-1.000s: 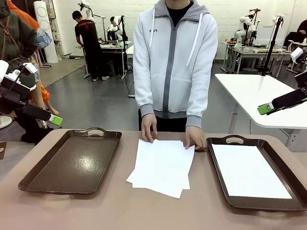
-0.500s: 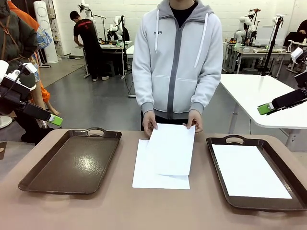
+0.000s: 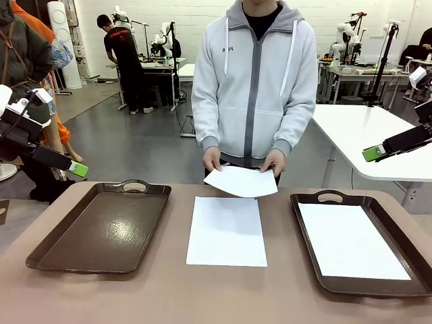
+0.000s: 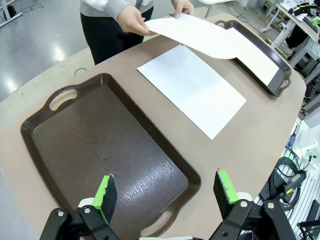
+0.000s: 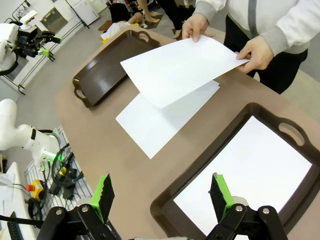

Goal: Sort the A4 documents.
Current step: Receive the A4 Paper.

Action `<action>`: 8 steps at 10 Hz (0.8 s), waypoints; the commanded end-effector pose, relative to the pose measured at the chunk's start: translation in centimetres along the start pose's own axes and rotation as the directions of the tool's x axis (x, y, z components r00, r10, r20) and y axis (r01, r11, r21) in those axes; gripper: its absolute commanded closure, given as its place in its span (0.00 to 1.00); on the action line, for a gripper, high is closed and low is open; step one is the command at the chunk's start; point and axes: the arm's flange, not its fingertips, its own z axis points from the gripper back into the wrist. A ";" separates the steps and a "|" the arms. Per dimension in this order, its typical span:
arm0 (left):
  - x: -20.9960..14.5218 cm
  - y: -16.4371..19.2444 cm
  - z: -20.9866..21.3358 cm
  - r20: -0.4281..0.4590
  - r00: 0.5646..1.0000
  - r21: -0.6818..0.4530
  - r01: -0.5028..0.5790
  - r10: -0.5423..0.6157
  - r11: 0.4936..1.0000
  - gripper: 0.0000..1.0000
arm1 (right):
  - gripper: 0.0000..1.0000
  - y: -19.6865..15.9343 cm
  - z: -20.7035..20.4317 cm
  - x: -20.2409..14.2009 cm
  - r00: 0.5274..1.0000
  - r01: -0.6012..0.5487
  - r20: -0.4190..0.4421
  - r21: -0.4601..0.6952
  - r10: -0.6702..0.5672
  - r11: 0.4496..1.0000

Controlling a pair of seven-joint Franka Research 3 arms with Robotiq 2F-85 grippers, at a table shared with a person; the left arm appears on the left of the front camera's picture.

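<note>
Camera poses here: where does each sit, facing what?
Front: between the arms, facing the person across the table; left gripper, right gripper at edges.
Left wrist: above the empty dark brown handled tray; open green-padded fingers below.
Right wrist: above the brown tray with a sheet; open fingers below.
Shared: hands holding a white paper sheet above a flat one.

The tan, round-cornered table [image 3: 169, 290] carries three things in a row. At the left lies a dark brown handled tray [image 3: 108, 229], its glossy floor showing. In the middle, clear of both trays, a white A4 sheet [image 3: 226, 233] lies flat on the tabletop, long side running near to far. At the right sits a second brown tray [image 3: 302, 233] — another A4 sheet [image 3: 351, 243] lies flat on its floor.
</note>
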 end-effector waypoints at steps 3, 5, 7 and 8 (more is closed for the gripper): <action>-0.1 0.3 -0.1 0.009 1.000 -0.009 0.014 -0.014 1.000 0.00 | 0.00 0.1 -0.1 0.0 1.000 -0.007 -0.002 0.004 0.007 1.000; -0.1 0.3 -0.1 0.009 1.000 -0.009 0.014 -0.014 1.000 0.00 | 0.00 0.1 -0.1 0.0 1.000 -0.007 -0.002 0.004 0.007 1.000; -0.1 0.3 -0.1 0.009 1.000 -0.009 0.014 -0.014 1.000 0.00 | 0.00 0.1 -0.1 0.0 1.000 -0.007 -0.002 0.004 0.007 1.000; -0.1 0.3 -0.1 0.009 1.000 -0.009 0.014 -0.014 1.000 0.00 | 0.00 0.1 -0.1 0.0 1.000 -0.007 -0.002 0.004 0.007 1.000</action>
